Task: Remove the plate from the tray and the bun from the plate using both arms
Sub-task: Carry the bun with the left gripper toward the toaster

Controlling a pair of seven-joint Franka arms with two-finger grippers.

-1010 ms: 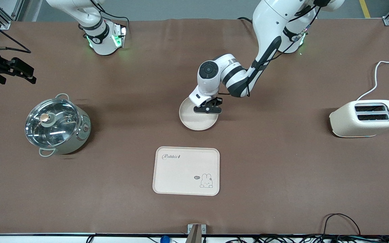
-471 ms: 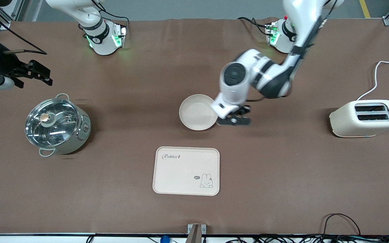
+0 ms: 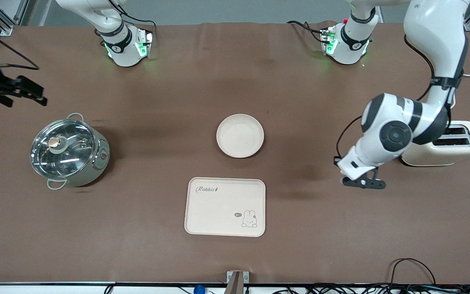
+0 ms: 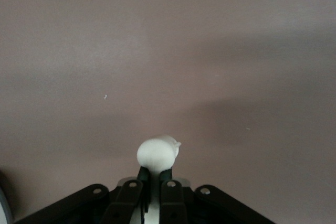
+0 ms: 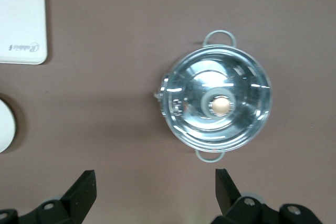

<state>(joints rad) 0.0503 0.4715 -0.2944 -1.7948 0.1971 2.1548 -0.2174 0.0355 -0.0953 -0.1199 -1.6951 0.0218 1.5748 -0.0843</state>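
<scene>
Plate (image 3: 240,135) sits bare on the brown desk (image 3: 320,228), mid-desk, nothing on it. All positions below are taken from the plate.

Rabbit tray (image 3: 225,206): nearer the front camera than the plate, close by but apart, empty. Its corner also shows in the right wrist view (image 5: 21,22).

Lidded steel pot (image 3: 68,152): well apart from the plate, toward the right arm's end of the desk; glass lid on, round knob on top.

Toaster (image 3: 443,145): well apart from the plate, toward the left arm's end, partly covered by the left arm's wrist.

Left gripper (image 3: 363,182): up over bare desk between plate and toaster, closer to the toaster. Jaws closed narrowly on the bun (image 4: 157,153), a small pale oval lump poking out past the fingertips in the left wrist view. Bun is therefore in the air, well off the plate.

Right gripper (image 3: 18,92): over the desk's edge at the right arm's end, above the pot's area. Jaws spread wide, nothing between them; the pot (image 5: 216,102) lies straight below in its wrist view.
</scene>
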